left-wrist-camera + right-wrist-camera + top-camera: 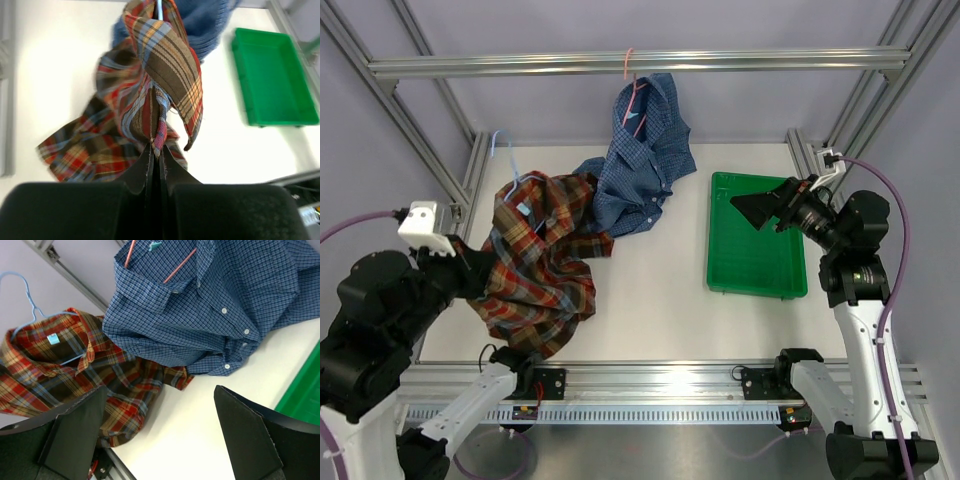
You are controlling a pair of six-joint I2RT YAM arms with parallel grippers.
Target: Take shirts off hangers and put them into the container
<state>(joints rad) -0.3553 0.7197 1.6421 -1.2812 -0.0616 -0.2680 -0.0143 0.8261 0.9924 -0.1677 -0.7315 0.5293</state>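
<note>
Left gripper (155,150) clamped on plaid shirt (545,262); right gripper (768,206) spread wide.
Top: plaid shirt by the table's (650,300) left edge, blue shirt (642,170) at the far edge, green tray (752,255) right. Left wrist: jaws pinch a plaid fold. Right wrist: nothing between the fingers (80,425).

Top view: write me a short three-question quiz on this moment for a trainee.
1. True or false: the left arm has its jaws shut on the plaid shirt.
2. Which hanger carries the blue shirt? A pink, B light blue, C neither.
3. Fill in: the tray holds ___ shirts.
Key: 1 true. 2 A, the pink hanger, hooked on the top bar. 3 no.
</note>
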